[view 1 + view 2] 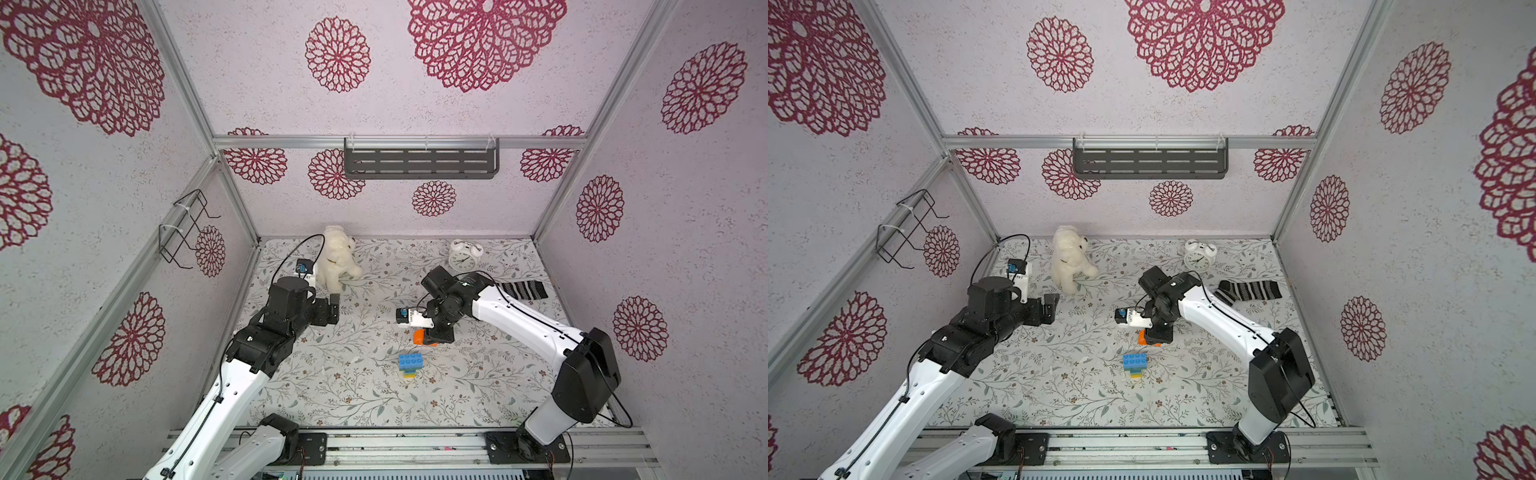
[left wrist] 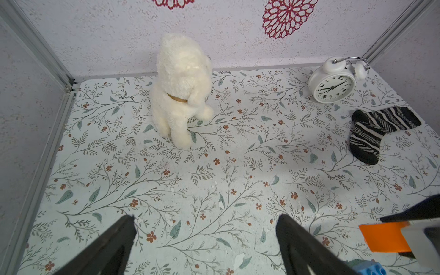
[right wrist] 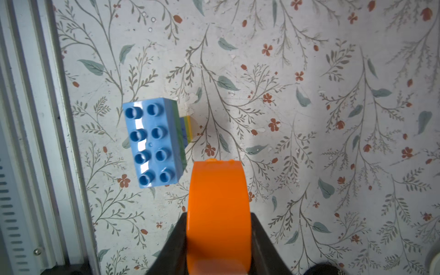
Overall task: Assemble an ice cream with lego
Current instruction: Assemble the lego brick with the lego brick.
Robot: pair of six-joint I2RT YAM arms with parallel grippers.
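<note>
Ice cream (image 1: pixel 411 363): part-built, standing upright on the table (image 1: pixel 353 399), front of centre, between the two arms. Light-blue brick (image 3: pixel 152 142) is the top layer, all eight studs bare. A green layer sits just under it, then the narrow dark-blue, lime and yellow stem, which show only as slivers in the right wrist view. Wide bricks on a narrow stem: I judge it top-heavy and easy to tip if pressed off-centre.

Orange dome (image 3: pixel 217 188): last piece, not yet on. It is clamped in the right gripper (image 3: pixel 218 215), jaws closed on its two flat faces, curved side toward the wrist camera. That hold leaves the underside free to meet the studs. It sits just beyond the stack on the far side, close beside the light-blue brick's corner, with no contact visible. It is clear of the table; the left wrist view shows it is raised.

Left gripper (image 2: pixel 206 221): jaws wide, nothing between them, above bare table well to the left of the stack. Probably parked out of the way, or on hand to steady the stem.

Periphery, not involved: plush dog (image 2: pixel 181 90) and alarm clock (image 2: pixel 333 88) along the back wall, striped sock (image 2: pixel 376 131) at the right.
</note>
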